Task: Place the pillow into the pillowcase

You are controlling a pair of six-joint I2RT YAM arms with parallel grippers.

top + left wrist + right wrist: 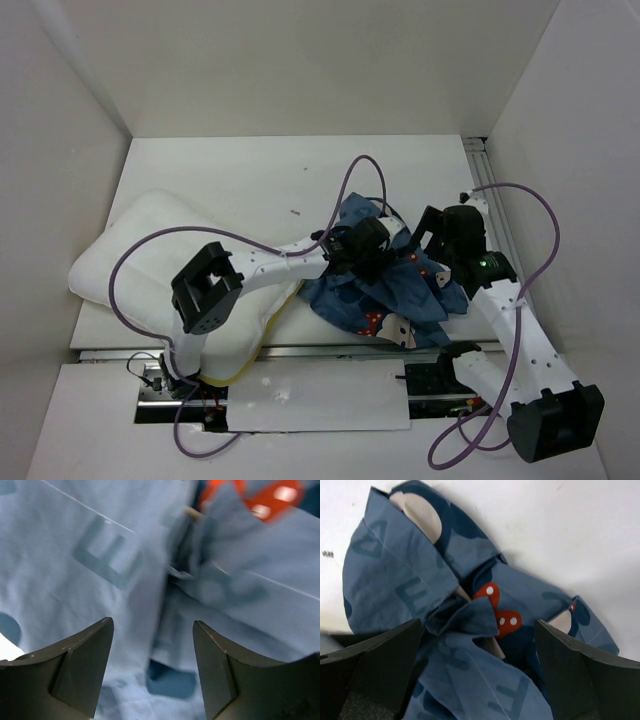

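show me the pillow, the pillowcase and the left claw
pillow (150, 270), top view, on its bare white middle.
pillowcase (395, 295), top view, on the crumpled blue fabric near its centre.
left claw (152, 624), left wrist view, midway between its two fingertips.

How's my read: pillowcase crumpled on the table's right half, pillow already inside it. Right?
No. The pillow is outside it, lying bare on the left half of the table; the top external view shows this. The pillowcase is crumpled on the right half, as stated.
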